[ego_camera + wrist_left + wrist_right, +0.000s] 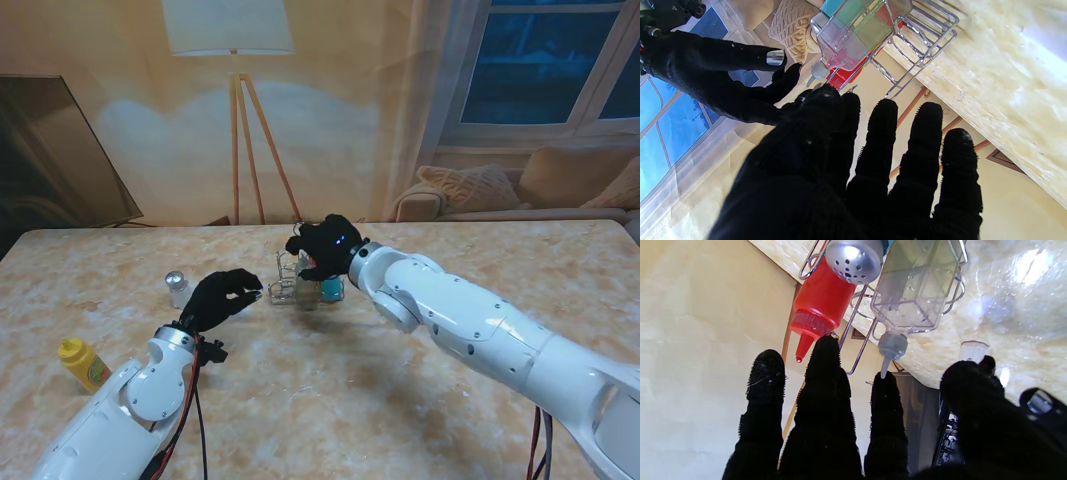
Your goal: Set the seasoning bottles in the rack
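The wire rack [283, 285] stands mid-table. The right wrist view shows it holding a red squeeze bottle [820, 303], a silver-capped shaker [853, 260] and a clear square bottle [917, 290]. My right hand [325, 247] hovers just over the rack with its fingers apart and holds nothing. Its fingertips [885, 383] are by the clear bottle's nozzle. My left hand [222, 296] is just left of the rack, open and holding nothing. A small silver-capped shaker [177, 288] stands on the table left of that hand. A yellow squeeze bottle [83, 363] stands near the left edge.
Something teal [332, 290] shows at the rack's right end. Both hands crowd the rack [922, 61], and my right hand [706, 73] appears in the left wrist view. A floor lamp, sofa and window lie beyond the far table edge.
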